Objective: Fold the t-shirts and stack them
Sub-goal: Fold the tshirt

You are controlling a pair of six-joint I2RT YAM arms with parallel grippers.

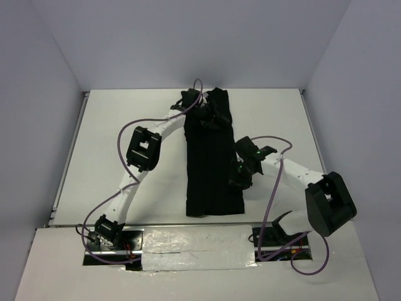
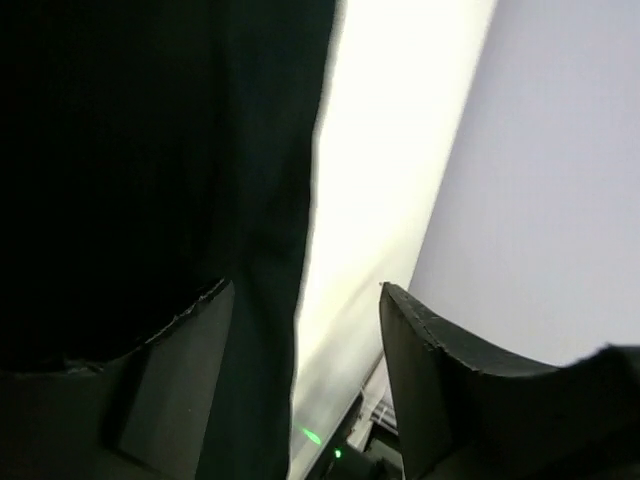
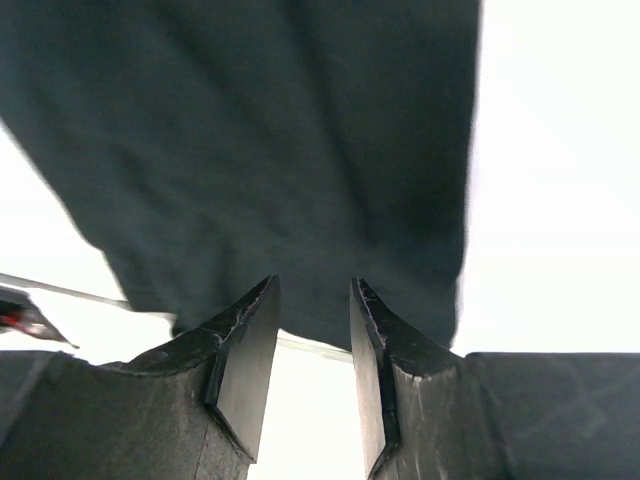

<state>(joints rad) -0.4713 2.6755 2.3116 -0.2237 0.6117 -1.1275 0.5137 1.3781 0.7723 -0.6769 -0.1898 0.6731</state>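
You've got the t-shirt [image 1: 213, 163] lying as a long narrow black strip down the centre of the tabletop [image 1: 125, 113]. Its far end is at the far edge and its near end stops just short of the near edge. The cloth looks mostly flat, at the far end too.

The left arm [image 1: 141, 147] reaches from the near-left corner over to that far end. In its wrist cam the left fingers [image 2: 440, 380] stand wide apart w/ nothing clamped. One finger is over black cloth, the other over bare tabletop, and the shirt's edge runs through the gap.

The right arm [image 1: 294, 172] comes in from the near-right corner to the shirt's right edge, a bit nearer you than the middle. The right fingers [image 3: 245, 350] show only a narrow gap, w/ nothing in it. The cloth lies flat below the tips, and I can't tell if it touches them.

Around it:
- A purple cable [image 1: 122, 141] loops along each arm.
- A green light [image 1: 255, 151] shows on the right wrist.
- A strip of silver tape [image 1: 194, 241] runs between the two bases on the near ledge.

The tabletop is plain white, w/ a metal rail [image 1: 69, 157] along its left edge. Pale grey walls [image 1: 188, 37] close in the far, left and right sides.
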